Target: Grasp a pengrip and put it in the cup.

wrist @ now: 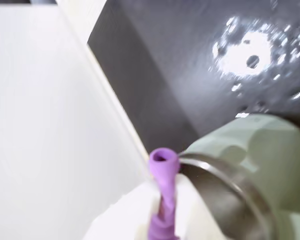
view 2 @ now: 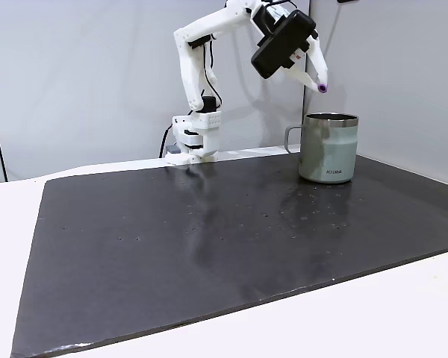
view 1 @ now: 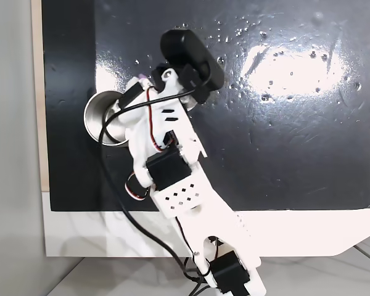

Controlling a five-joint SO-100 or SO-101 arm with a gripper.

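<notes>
One small lilac-purple ribbed pengrip is clamped in the white hand, above the rim of the steel grey-green cup

Your arm rises from its base at the far edge of the mat, folds at the elbow and reaches out to the right in a fixed view, wrist pitched so the gripper points down and outward, raised in the air. In the wrist view the two white fingers are closed on the pengrip, whose open end sticks out past the tips. From above, the fingers are largely hidden by the gripper's own white body, so their exact spacing can't be read there.
</notes>
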